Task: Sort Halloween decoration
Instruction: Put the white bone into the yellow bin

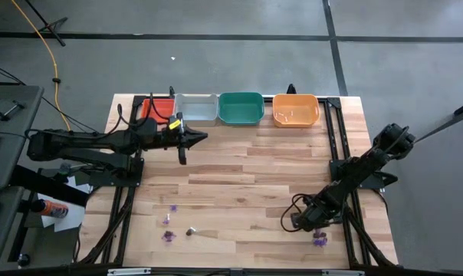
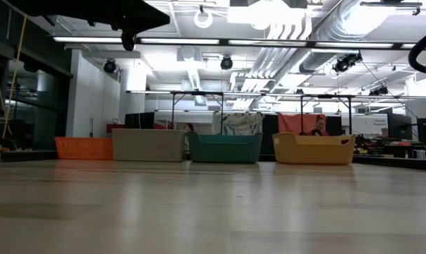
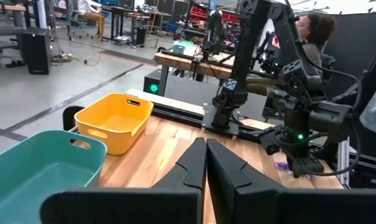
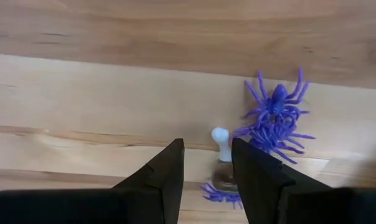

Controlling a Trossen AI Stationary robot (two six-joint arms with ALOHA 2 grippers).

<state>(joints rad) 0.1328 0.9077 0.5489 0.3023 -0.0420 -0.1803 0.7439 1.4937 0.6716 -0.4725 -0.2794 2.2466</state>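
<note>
The Halloween decoration is tiny trinkets scattered on the wooden table. A purple spider cluster [image 4: 275, 118], a small white piece [image 4: 221, 144] and a dark piece [image 4: 224, 177] lie just ahead of my right gripper [image 4: 206, 163]. That gripper is open and points down near the table's near right corner [image 1: 302, 222], beside purple trinkets [image 1: 319, 239]. More purple trinkets [image 1: 169, 222] and a dark one [image 1: 190, 230] lie near the near left edge. My left gripper [image 1: 203, 138] is shut [image 3: 206, 149] and hangs above the table in front of the grey tray [image 1: 195, 107].
Red [image 1: 159, 106], grey, green [image 1: 241, 107] and orange [image 1: 296, 109] trays stand in a row along the far edge; the orange one is empty. Black frame rails run along both table sides. A person sits beyond the table [image 3: 312, 31].
</note>
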